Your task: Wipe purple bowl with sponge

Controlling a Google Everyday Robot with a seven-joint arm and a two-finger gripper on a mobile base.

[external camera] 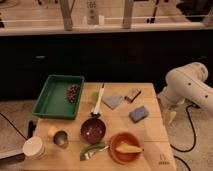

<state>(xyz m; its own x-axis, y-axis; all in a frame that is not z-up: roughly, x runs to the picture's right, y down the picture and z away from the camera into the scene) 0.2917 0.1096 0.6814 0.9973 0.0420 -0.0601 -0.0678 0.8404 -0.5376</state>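
Observation:
The purple bowl (93, 130) stands at the front middle of the wooden table (150, 131), dark and glossy inside. The sponge (139, 114), a small blue-grey block, lies to its right and a little farther back, near the table's right side. My gripper (169, 117) hangs from the white arm (189, 89) at the table's right edge. It is to the right of the sponge, apart from it, and holds nothing that I can see.
An orange bowl (124, 148) with a yellow item stands front right. A pale blue cloth (113, 102) and a white-handled utensil (99, 100) lie behind the purple bowl. A green tray (50, 102) holds grapes at back left. A metal cup (61, 138) and a white cup (34, 148) stand front left.

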